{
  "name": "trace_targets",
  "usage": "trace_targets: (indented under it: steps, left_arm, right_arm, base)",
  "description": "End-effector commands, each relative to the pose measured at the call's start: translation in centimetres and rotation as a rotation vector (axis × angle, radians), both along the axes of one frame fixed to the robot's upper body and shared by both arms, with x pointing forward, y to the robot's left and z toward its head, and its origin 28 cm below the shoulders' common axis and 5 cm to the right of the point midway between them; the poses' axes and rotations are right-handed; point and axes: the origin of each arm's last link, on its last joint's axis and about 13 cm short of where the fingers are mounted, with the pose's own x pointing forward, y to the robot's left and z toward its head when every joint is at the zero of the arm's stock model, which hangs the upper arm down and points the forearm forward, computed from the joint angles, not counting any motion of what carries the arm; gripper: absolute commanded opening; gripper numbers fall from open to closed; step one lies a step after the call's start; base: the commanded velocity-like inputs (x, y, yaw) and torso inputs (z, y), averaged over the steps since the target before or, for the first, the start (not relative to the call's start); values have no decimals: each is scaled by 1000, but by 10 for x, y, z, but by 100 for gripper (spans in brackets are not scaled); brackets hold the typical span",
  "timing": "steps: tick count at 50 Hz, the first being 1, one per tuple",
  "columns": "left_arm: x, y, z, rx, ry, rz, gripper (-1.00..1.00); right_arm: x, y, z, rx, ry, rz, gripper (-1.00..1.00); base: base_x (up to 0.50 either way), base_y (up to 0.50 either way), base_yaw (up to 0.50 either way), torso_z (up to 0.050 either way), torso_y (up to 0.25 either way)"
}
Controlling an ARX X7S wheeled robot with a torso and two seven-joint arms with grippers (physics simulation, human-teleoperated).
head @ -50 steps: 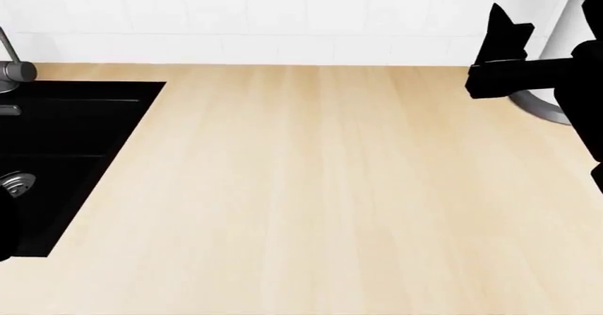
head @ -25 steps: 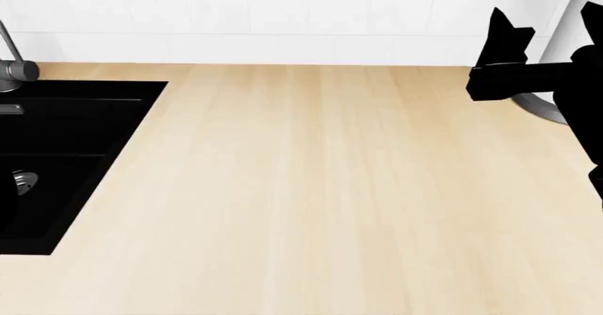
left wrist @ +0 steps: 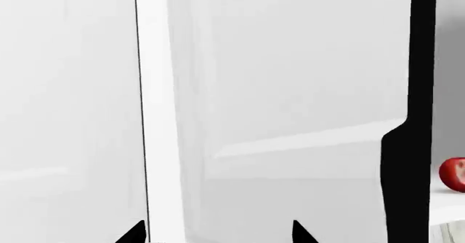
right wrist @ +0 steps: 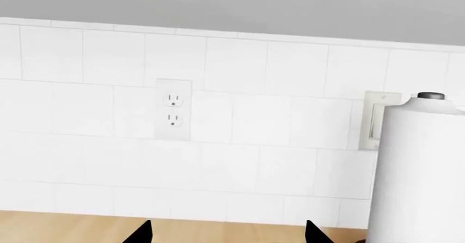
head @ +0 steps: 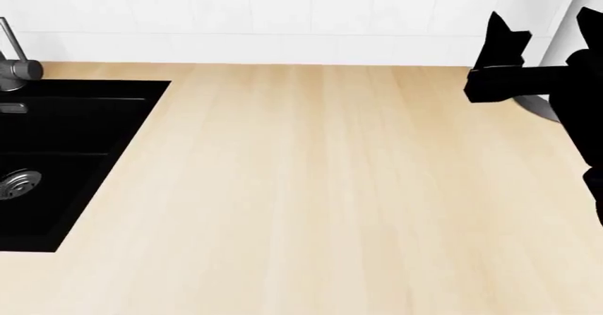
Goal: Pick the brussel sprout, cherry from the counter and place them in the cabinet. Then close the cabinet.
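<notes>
No readable text anywhere in your views.
You get no words, brands, numbers or signs on the counter [head: 311,188]; none on the white tiled wall [right wrist: 254,123]; the wall outlet [right wrist: 173,110] is unmarked; the paper towel roll [right wrist: 417,172] is plain; the cabinet door [left wrist: 291,90] is blank too.

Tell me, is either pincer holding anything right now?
No. The left pincer and right pincer both show spread tips with nothing between them. The cherry sits apart, untouched.

Counter [head: 311,188] w/ paper towel roll [right wrist: 417,166].
</notes>
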Motion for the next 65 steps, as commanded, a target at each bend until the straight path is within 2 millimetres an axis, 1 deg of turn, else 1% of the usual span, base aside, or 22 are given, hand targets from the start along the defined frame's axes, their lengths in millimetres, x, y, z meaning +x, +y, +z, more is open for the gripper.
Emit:
trace_targets:
  steps: [1,13,23,33,39,47,56,65]
  left_arm:
    - [25,-29,6,34,35,-301,100]
    - [31,-38,-3,126,76,-295,100]
    - [39,-42,-5,150,106,-275,100]
    - [53,-46,-7,193,158,-198,100]
    - [56,-49,-6,225,166,-189,100]
    - [58,-55,-3,250,166,-220,100]
    - [56,-59,6,157,152,-317,100]
    - [57,-63,8,114,189,-421,100]
  right_arm:
    - [0,1,-2,3,-2,2,100]
    - [1,0,-4,9,0,0,100]
    - [1,1,-5,10,1,2,100]
    - [2,1,-6,11,2,3,100]
    - [3,1,-6,11,4,5,100]
    - [3,2,-5,12,4,7,100]
    - [3,1,-5,17,3,4,100]
    - [4,2,-8,22,6,7,100]
  base:
    - [0,0,0,0,0]
    - [0,0,0,1,-3]
    - [0,0,0,0,-5]
    - [0,0,0,1,-6]
    - [0,0,0,0,-7]
    - [0,0,0,0,-8]
    - [0,0,0,0,-6]
    - [0,0,0,0,-4]
